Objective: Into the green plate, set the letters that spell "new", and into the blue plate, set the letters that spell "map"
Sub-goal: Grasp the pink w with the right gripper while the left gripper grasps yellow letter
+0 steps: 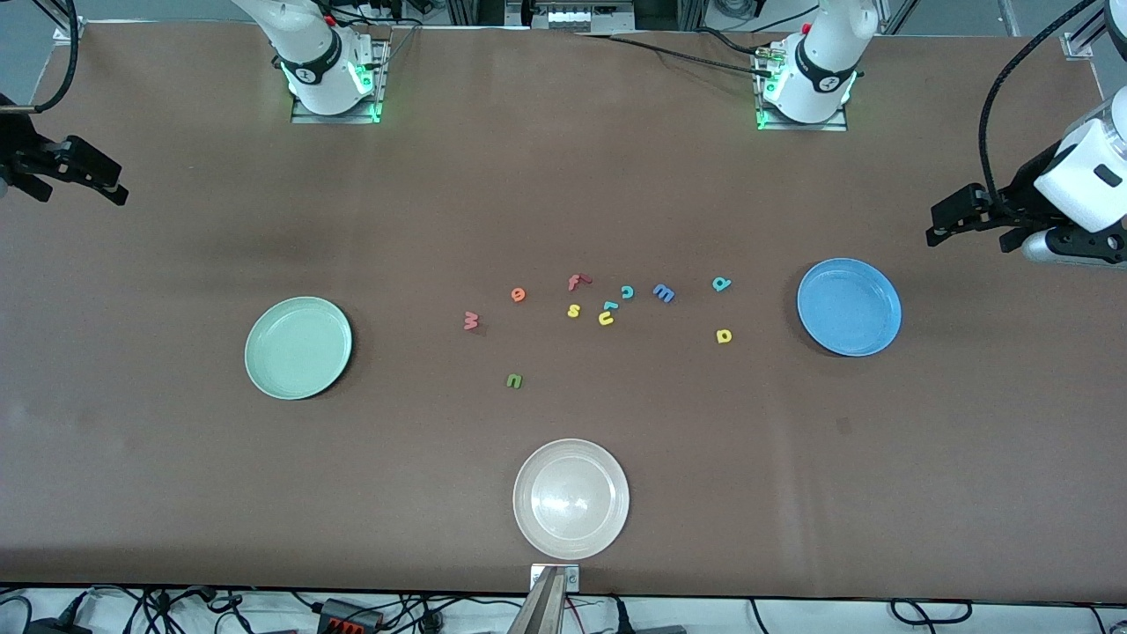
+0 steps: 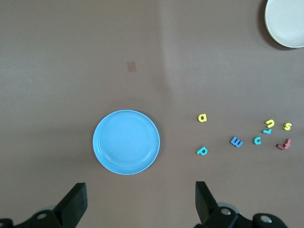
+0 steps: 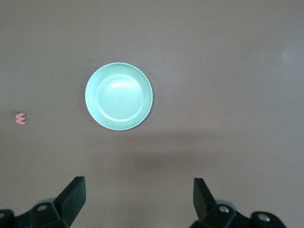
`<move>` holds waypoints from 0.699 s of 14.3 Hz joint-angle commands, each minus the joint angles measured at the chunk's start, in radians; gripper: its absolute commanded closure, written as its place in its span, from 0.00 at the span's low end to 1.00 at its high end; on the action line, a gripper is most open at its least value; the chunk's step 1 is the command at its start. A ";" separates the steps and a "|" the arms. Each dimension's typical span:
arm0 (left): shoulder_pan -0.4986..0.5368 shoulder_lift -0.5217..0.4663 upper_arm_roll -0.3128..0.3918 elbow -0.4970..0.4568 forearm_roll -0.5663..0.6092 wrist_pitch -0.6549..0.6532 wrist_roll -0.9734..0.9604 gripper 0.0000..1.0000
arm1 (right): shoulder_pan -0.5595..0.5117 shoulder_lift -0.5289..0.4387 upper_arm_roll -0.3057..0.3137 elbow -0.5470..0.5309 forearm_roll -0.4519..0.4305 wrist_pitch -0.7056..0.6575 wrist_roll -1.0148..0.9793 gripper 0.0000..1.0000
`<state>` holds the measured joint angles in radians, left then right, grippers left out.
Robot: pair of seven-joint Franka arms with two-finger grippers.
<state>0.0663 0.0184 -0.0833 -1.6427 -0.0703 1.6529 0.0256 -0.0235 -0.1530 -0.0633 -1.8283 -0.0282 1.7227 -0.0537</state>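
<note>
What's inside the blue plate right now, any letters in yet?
Nothing. The blue plate shows bare from rim to rim in the front and left wrist views, nothing covering it. The blue "m", teal stem letter and yellow stem letter lie on the table beside it.

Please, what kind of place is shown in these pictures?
Probably a robotics lab: two arm bases bolted to a brown-covered table, cables along its edge, and plates with small letters set out for a test.

Lying flat mid-table: dark green foam "n" (image 1: 514,380), orange "e" (image 1: 518,294), salmon "w" (image 1: 471,320), blue "m" (image 1: 664,292), teal "p" (image 1: 721,283), yellow "a" (image 1: 724,335). Round mint-green plate (image 1: 298,347) and sky-blue plate (image 1: 849,306) holding nothing, well apart.
</note>
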 commanded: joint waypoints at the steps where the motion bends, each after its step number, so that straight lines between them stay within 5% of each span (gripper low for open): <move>1: 0.007 0.012 -0.009 0.026 0.021 -0.004 0.016 0.00 | -0.004 -0.017 0.008 -0.020 -0.010 0.014 0.006 0.00; 10: 0.009 0.012 -0.009 0.026 0.021 -0.005 0.013 0.00 | 0.050 0.095 0.008 -0.017 -0.013 0.018 -0.006 0.00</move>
<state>0.0676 0.0197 -0.0833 -1.6426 -0.0703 1.6529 0.0256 0.0039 -0.0834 -0.0571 -1.8449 -0.0282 1.7282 -0.0565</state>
